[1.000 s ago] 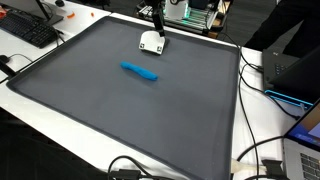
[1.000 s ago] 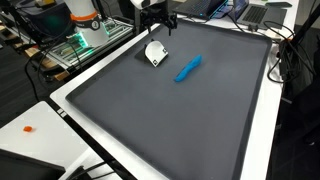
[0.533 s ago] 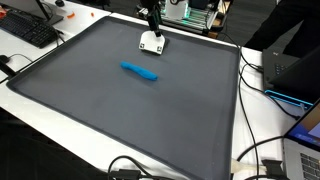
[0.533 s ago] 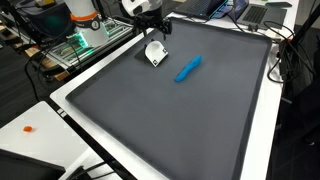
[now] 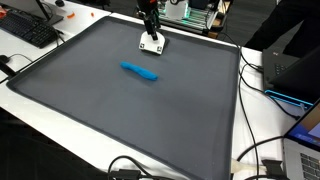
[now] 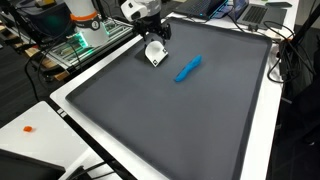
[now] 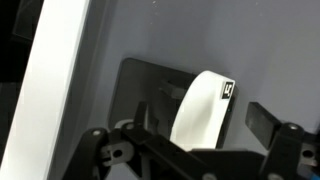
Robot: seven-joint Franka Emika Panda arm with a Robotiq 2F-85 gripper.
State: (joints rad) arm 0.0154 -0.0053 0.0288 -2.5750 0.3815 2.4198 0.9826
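A small white object (image 5: 152, 43) on a black base lies near the far edge of the grey mat (image 5: 120, 110); it also shows in an exterior view (image 6: 155, 54). My gripper (image 5: 151, 33) hangs just above it, also seen in an exterior view (image 6: 157, 39). In the wrist view my gripper (image 7: 212, 118) is open, with a dark finger on each side of the white object (image 7: 200, 115), which carries a small black tag. I cannot tell if the fingers touch it. A blue marker-like stick (image 5: 140, 71) lies on the mat, apart from the gripper, and shows too in an exterior view (image 6: 188, 68).
The mat (image 6: 180, 120) covers a white table. A keyboard (image 5: 28, 30) lies beyond one corner. Cables (image 5: 255, 150) and laptops (image 5: 300, 75) lie along one side. Electronics (image 6: 85, 35) stand by the mat's far edge.
My gripper has come down and shifted slightly over the white object. The white object and the blue stick have not moved.
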